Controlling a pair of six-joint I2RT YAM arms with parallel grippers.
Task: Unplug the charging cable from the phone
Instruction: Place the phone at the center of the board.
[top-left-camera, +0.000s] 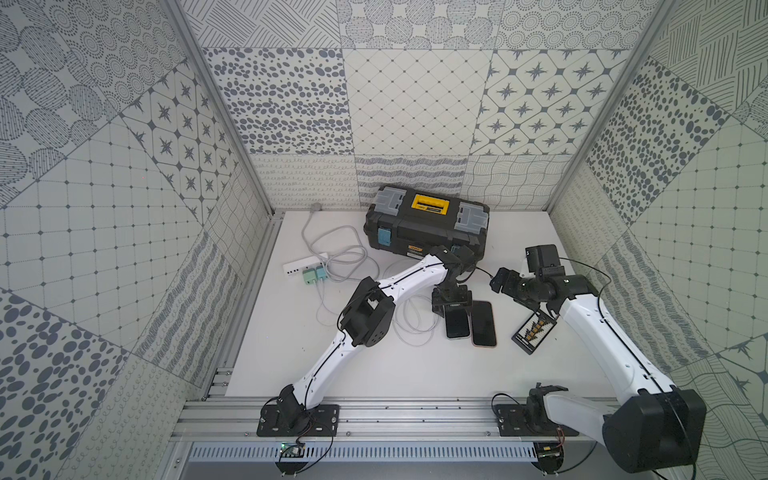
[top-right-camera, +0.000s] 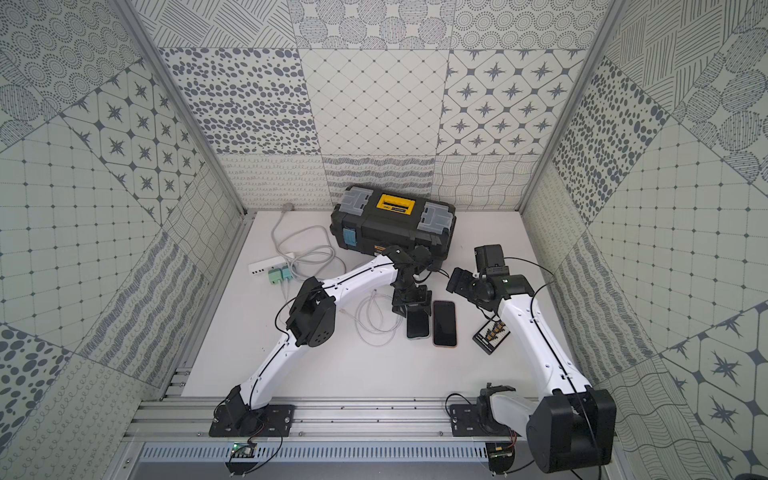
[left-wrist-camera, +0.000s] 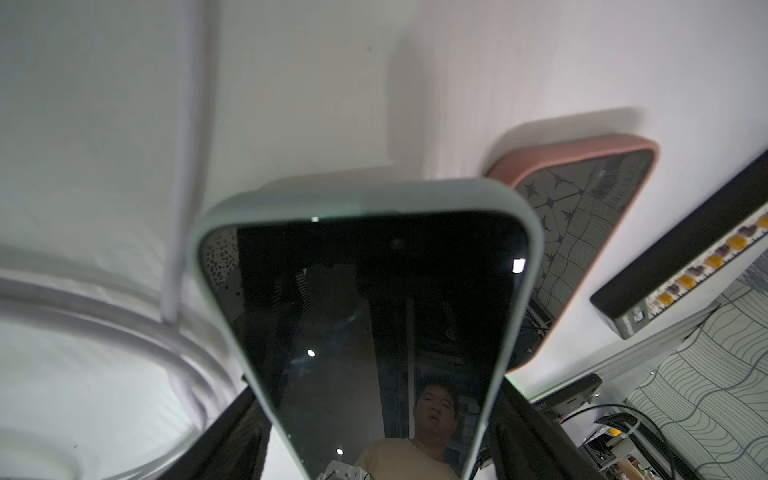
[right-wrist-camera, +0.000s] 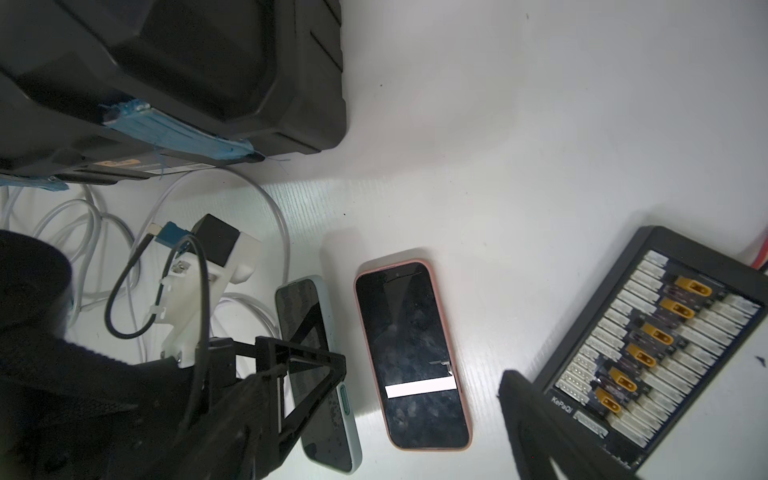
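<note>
The left gripper (top-left-camera: 455, 311) stood over the mint-cased phone (top-left-camera: 458, 328) on the white table (top-left-camera: 374, 374), jaws phone-wide, a finger against each long edge, gripping it. The white charging cable (left-wrist-camera: 188, 166) lay coiled just beside the phone; whether it was plugged in could not be seen. The right gripper (top-left-camera: 502, 281) hung wide open, empty, beyond a pink-cased phone (top-left-camera: 483, 324).

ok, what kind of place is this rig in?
Probably a robot test cell: patterned panels wall in a white table, the left arm and right arm are mounted on an aluminium rail, and a toolbox sits at the back.
</note>
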